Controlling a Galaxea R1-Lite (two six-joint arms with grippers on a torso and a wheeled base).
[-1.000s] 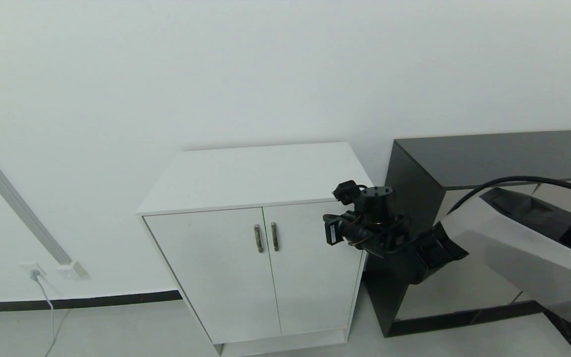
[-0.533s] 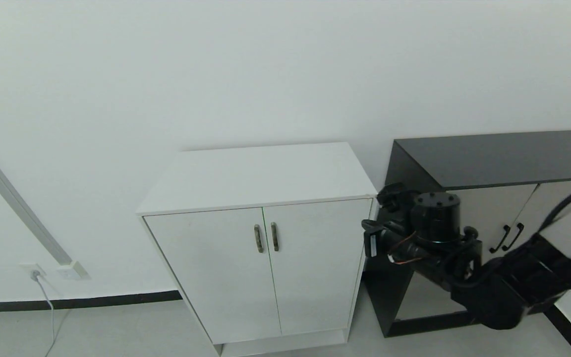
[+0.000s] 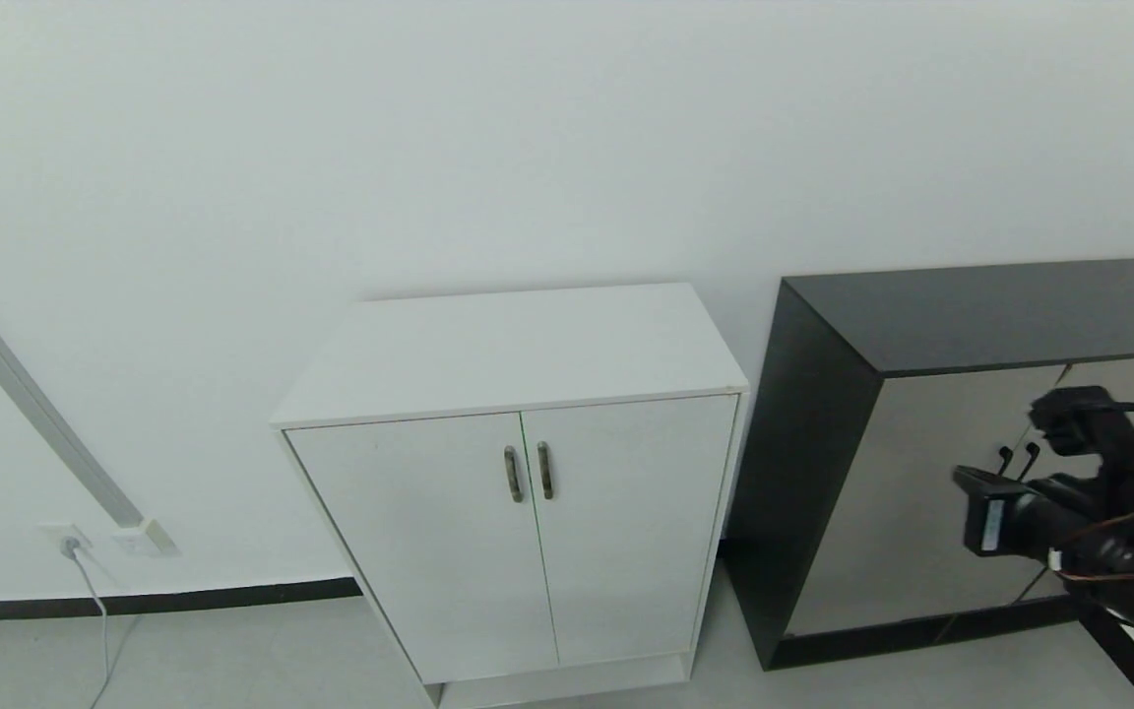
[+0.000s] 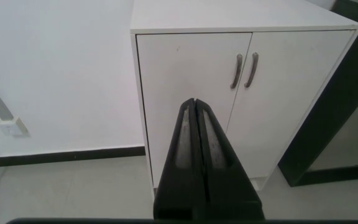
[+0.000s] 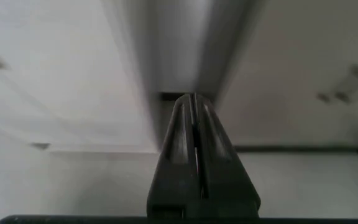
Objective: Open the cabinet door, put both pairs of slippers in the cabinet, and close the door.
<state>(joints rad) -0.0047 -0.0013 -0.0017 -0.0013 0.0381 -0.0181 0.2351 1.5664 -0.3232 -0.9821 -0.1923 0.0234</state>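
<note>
White wall (image 3: 528,128), white cabinet (image 3: 528,345) against it with both doors closed, handles (image 3: 514,474) side by side, black mirrored cabinet (image 3: 971,305) just beside it, right arm (image 3: 1089,512) before that in the head view, left gripper (image 4: 194,102) pressed together facing the white doors, right gripper (image 5: 194,98) likewise pressed together, surroundings blurred.

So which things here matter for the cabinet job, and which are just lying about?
Job: white cabinet, doors shut; door handles; left gripper, shut; right gripper, shut.
Lying about: black mirrored cabinet; wall socket; cable.
</note>
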